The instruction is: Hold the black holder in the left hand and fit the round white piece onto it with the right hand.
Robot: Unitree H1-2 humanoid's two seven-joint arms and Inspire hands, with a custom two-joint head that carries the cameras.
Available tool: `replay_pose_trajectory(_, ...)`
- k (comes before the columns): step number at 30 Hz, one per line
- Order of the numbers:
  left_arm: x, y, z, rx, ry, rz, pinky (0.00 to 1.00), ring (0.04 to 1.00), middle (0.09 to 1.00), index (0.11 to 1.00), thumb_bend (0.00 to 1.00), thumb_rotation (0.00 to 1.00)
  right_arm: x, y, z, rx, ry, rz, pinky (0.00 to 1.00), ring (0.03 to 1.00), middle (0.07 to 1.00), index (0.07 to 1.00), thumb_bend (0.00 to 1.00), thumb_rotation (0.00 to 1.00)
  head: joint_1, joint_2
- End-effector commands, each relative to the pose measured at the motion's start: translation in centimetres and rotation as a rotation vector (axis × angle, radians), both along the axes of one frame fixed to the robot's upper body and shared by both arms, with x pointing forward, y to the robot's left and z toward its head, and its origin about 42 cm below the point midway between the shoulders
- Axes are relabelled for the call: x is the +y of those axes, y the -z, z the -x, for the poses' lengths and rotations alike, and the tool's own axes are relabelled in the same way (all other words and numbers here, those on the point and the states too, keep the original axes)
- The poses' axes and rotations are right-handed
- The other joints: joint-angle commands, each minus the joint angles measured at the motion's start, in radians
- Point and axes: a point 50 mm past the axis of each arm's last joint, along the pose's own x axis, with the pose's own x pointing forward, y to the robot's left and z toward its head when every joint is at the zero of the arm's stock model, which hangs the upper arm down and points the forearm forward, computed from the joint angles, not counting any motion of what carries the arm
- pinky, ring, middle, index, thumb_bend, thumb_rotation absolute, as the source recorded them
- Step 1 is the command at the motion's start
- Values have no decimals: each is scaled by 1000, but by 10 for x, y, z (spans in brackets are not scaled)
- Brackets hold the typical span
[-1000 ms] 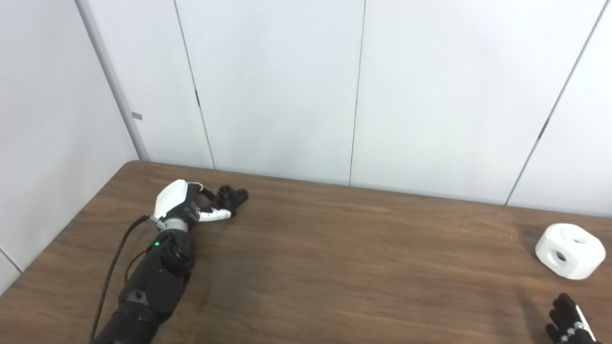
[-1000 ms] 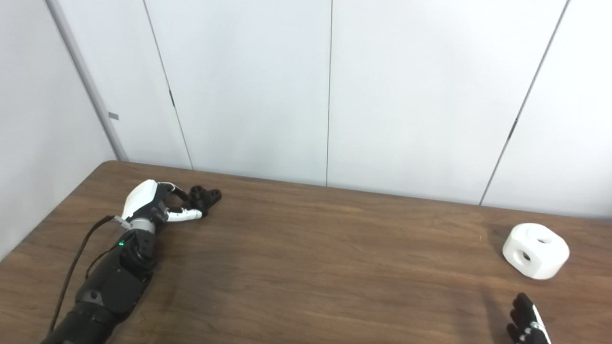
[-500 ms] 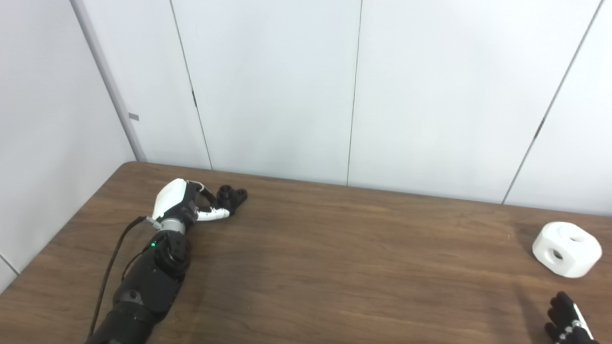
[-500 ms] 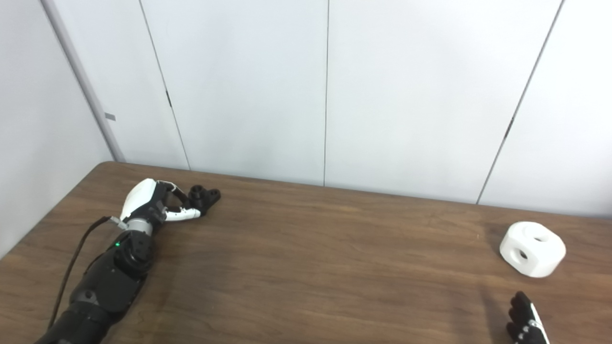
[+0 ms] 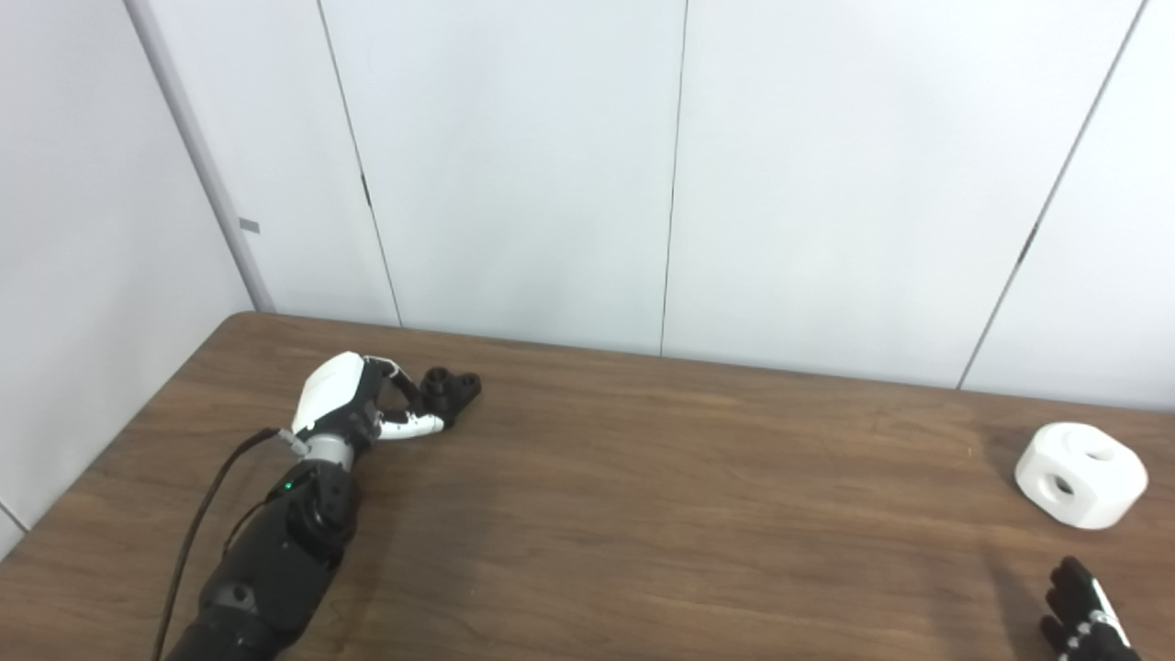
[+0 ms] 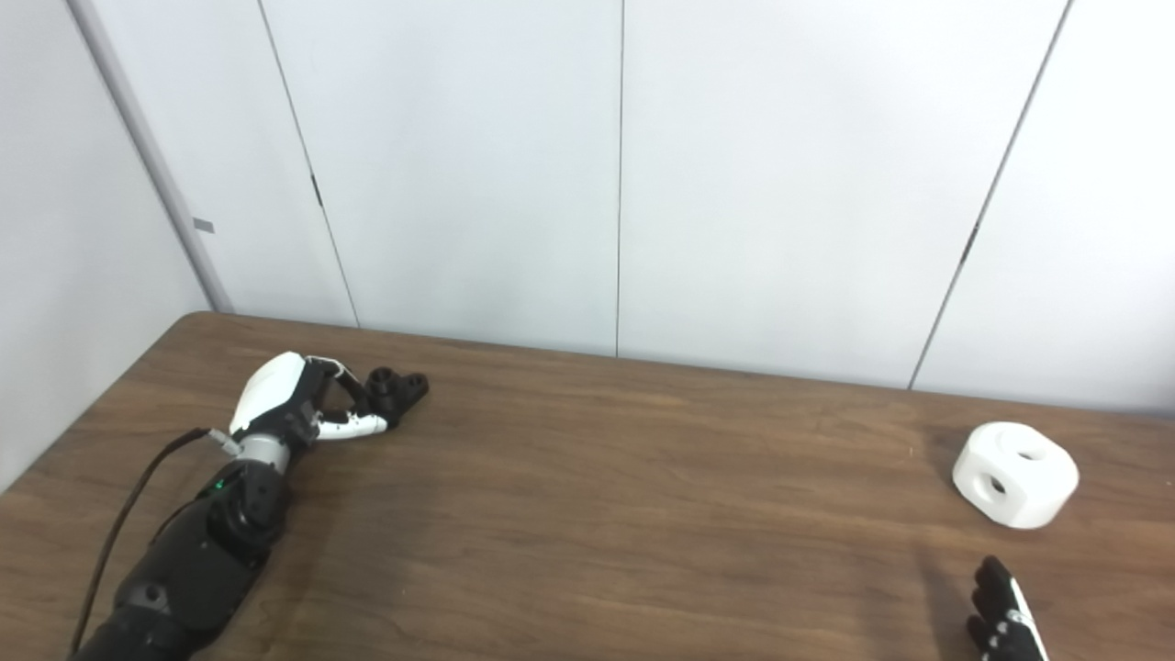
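The black holder [image 5: 452, 387] lies on the brown table [image 5: 661, 514] at the far left. My left hand [image 5: 353, 404] reaches it from the near side, with fingers and thumb closed around its near end. The round white piece [image 5: 1080, 475], which has holes in its faces, sits alone at the far right of the table. Only the dark fingertips of my right hand [image 5: 1081, 617] show at the bottom right corner. They are spread, hold nothing, and sit a short way in front of the white piece without touching it.
White wall panels [image 5: 670, 184] stand right behind the table's far edge. A black cable [image 5: 197, 523] runs along my left forearm. The table's left edge lies close to the left arm.
The camera has panned a little, shifting the whole picture left. My left hand has drawn slightly right and nearer, and the holder moved with it. The right fingertips have barely moved.
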Motion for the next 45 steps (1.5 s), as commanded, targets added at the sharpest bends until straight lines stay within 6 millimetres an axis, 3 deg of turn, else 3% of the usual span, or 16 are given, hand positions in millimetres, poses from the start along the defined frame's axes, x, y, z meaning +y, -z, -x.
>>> replay_pose_trajectory(1, -4, -13, 1, -29, 52, -41, 924, 895, 795, 488, 520, 50, 8, 12, 22, 56, 12, -35, 1000, 1000, 989, 969, 652, 1000, -3, 3)
replay_pose_trajectory(8, -32, -18, 25, -39, 179, -39, 986, 895, 798, 488, 518, 50, 10, 13, 20, 41, 16, -18, 1000, 991, 976, 964, 646, 1000, -17, 7)
replay_pose_trajectory(25, -113, -51, 94, -91, 485, -91, 982, 879, 788, 486, 518, 50, 14, 13, 15, 36, 23, 5, 1000, 999, 973, 951, 640, 1000, -67, 26)
replay_pose_trajectory(30, -133, -51, 113, -105, 542, -79, 968, 859, 776, 486, 519, 47, 16, 9, 12, 32, 29, 16, 1000, 994, 968, 950, 662, 1000, -94, 45)
replay_pose_trajectory(45, -174, -34, 152, -59, 721, -49, 959, 854, 771, 485, 521, 49, 33, -14, 6, -8, 17, 4, 1000, 994, 968, 964, 587, 1000, -172, 125)
